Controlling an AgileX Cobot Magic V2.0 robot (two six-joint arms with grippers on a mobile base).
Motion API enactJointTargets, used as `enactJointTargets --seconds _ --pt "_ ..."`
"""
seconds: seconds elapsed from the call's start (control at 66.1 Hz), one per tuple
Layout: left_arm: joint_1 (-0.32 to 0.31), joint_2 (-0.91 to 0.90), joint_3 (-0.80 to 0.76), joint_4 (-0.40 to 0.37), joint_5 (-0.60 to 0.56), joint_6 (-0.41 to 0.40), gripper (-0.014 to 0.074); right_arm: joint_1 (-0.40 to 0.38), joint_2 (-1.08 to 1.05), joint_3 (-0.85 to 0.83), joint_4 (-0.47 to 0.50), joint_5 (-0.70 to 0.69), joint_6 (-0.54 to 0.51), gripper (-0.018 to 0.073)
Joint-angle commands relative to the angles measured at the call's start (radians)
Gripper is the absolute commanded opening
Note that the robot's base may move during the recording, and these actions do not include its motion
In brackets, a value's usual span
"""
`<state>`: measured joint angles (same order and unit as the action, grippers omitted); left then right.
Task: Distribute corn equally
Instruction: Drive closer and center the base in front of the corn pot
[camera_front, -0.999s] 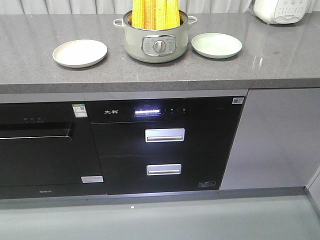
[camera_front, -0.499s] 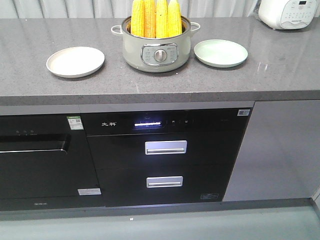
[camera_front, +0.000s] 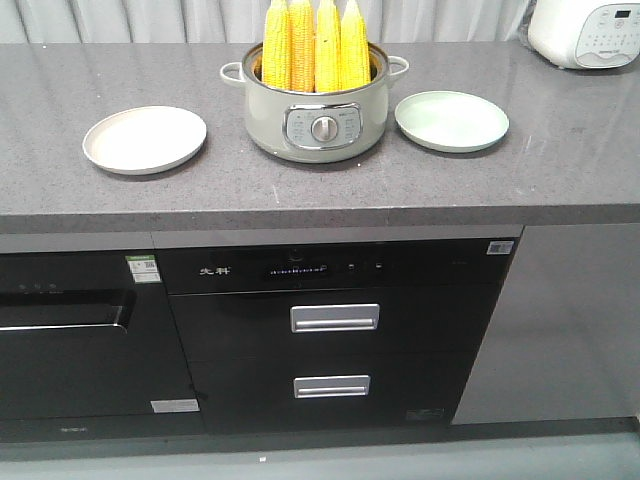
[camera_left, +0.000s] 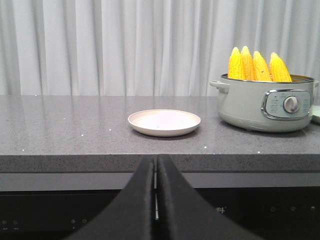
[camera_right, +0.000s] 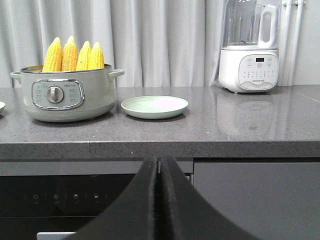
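Several yellow cobs of corn (camera_front: 314, 45) stand upright in a pale green pot (camera_front: 315, 118) at the middle of the grey counter; the corn (camera_left: 257, 65) and corn (camera_right: 73, 55) also show in both wrist views. A cream plate (camera_front: 145, 139) lies left of the pot, a mint plate (camera_front: 452, 120) right of it. My left gripper (camera_left: 155, 165) is shut and empty, held below the counter edge, facing the cream plate (camera_left: 164, 122). My right gripper (camera_right: 159, 167) is likewise shut and empty, below the edge, facing the mint plate (camera_right: 154, 107).
A white blender (camera_right: 248, 47) stands at the back right of the counter (camera_front: 560, 170). Below the counter are a black appliance with two handled drawers (camera_front: 334, 318), a dark oven front (camera_front: 70, 340) at left and a grey cabinet door (camera_front: 570, 320) at right.
The whole scene has slid downward in the front view, so more of the counter's back and the corn tips show. The appliance's lit display has dimmed.
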<state>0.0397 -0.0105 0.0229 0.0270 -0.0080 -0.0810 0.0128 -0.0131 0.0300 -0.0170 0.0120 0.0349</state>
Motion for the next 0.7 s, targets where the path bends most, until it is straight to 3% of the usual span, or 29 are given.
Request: enactJointTargets --seconds 0.0,0.681 --pt "-0.004 -0.016 0.013 -0.009 -0.076 -0.009 -0.0007 0.001 -0.001 0.01 0.001 -0.08 -0.006 -0.0002" --pt "-0.004 -0.016 0.013 -0.009 -0.076 -0.009 -0.0007 0.001 -0.001 0.01 0.001 -0.08 -0.006 -0.0002"
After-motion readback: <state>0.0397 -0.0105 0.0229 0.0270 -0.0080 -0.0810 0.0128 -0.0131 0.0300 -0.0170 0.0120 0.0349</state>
